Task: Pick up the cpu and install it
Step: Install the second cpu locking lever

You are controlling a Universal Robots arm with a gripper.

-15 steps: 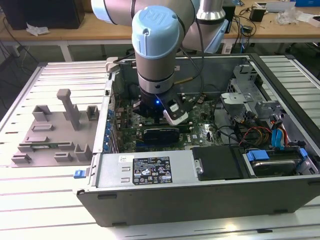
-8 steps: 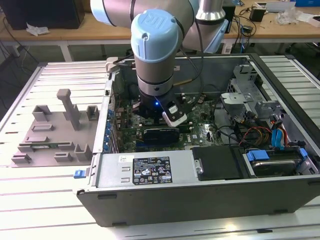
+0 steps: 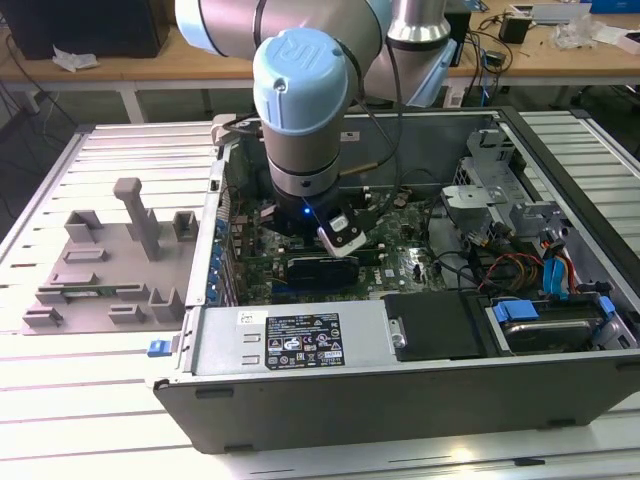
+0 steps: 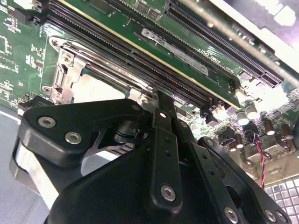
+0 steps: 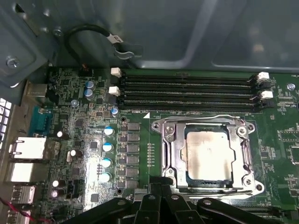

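the arm [image 3: 300, 110] reaches down into the open pc case [image 3: 400, 350] in the exterior view, its wrist low over the motherboard [image 3: 400, 265] near the middle of the case.

in the first wrist view the cpu [image 5: 208, 156] lies flat in the socket [image 5: 205, 156], silver top up, square within the metal frame [image 5: 166, 154]. the frame borders the chip on all sides, and a thin wire lever [image 5: 205, 117] runs along the frame at 12 o'clock from the chip. the gripper [image 5: 161, 200] sits at 6 o'clock from the socket, its black links just beside the frame's near edge; the fingertips seem drawn close together with nothing between them, though whether they touch i cannot tell. the cpu is apart from the fingers, not gripped.

beyond the socket, at 12 o'clock, four black ram slots [image 5: 187, 91] run side by side with white clips at their ends. at 9 o'clock from the socket a row of small capacitors [image 5: 107, 147] stands on the board.

in the second wrist view the gripper [image 4: 154, 100] hangs just over the socket's edge, with part of the cpu's pale top [image 4: 96, 91] showing past the black linkage.

in the exterior view a grey fixture tray [image 3: 110, 270] rests on the table [image 3: 60, 400], at 9 o'clock from the case.
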